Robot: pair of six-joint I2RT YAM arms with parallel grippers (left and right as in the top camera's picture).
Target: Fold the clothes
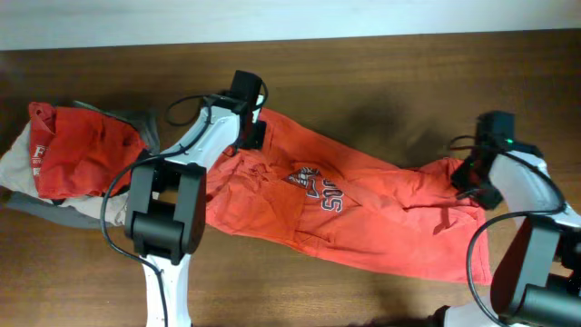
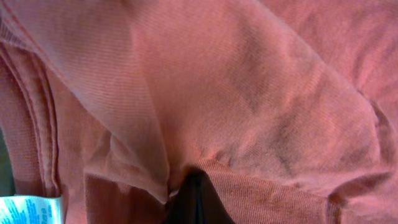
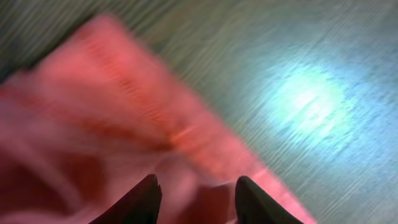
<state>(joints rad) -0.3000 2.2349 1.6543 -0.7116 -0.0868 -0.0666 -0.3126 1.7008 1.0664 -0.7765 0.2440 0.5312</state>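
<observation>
The left tool [image 1: 252,134] clenches the T-shirt [image 1: 363,213], likely anchoring it on the tabletop [image 1: 363,64]; whether the parted right tool [image 3: 198,183] grasps is indeterminable.

Overhead is evenly lit, w/ soft shadows cast on the table [image 1: 363,82]; detail is kept sharp. Left wrist view is filled by the T-shirt [image 2: 249,93] at close range, weave resolved mid-frame, corners softened. Right wrist: smeared by motion blur; pale glare patch [image 3: 308,99] seen on the wood.
</observation>
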